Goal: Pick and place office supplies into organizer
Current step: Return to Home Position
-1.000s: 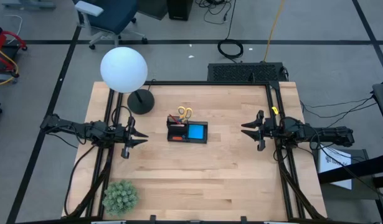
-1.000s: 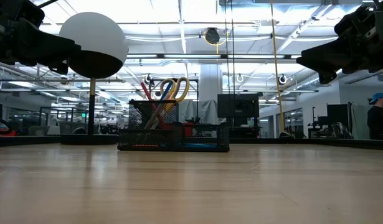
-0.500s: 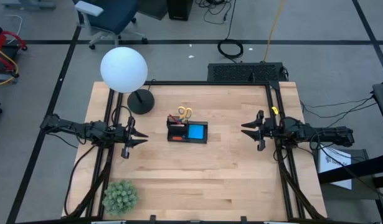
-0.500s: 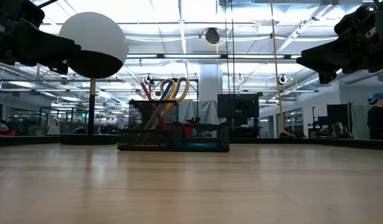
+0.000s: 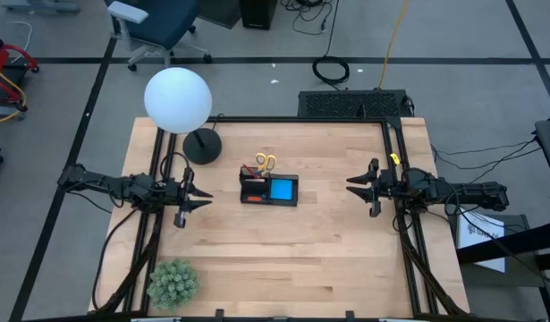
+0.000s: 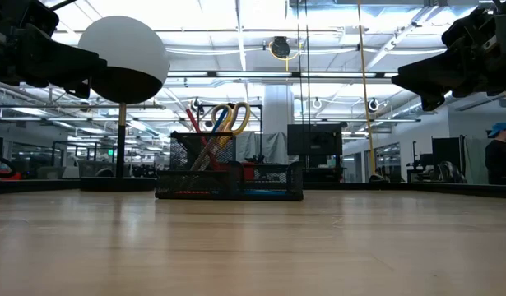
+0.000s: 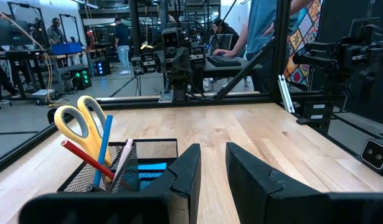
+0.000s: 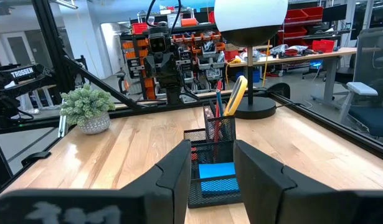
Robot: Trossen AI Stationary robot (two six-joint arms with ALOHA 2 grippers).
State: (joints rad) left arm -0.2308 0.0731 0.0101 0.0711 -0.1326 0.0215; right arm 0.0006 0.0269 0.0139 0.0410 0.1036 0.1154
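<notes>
High view first: the black mesh organizer (image 5: 265, 202) sits mid-table, and everything is read off it. Inside its wider low compartment lies the blue square note pad (image 5: 281, 190), flat on the bottom. In the tall narrow compartment beside it the yellow-handled scissors (image 5: 266, 162) stand handles-up, leaning, and with them a red pencil (image 7: 85, 158), a blue pen (image 7: 104, 149) and a pale pen (image 7: 121, 163), all tilted against the mesh. The left gripper (image 5: 209, 198) hovers off the organizer's tall-compartment end, well apart from it and pointing at it, fingers parted with nothing between them; the left wrist view shows bare table through the gap, the scissors off to the left. The right gripper (image 5: 351, 186) hangs off the opposite, low-compartment end, also well apart, aimed at the organizer, its fingers likewise spread and empty. From the low view both arms ride high above the table top on either side of the organizer, touching neither it nor the supplies.
</notes>
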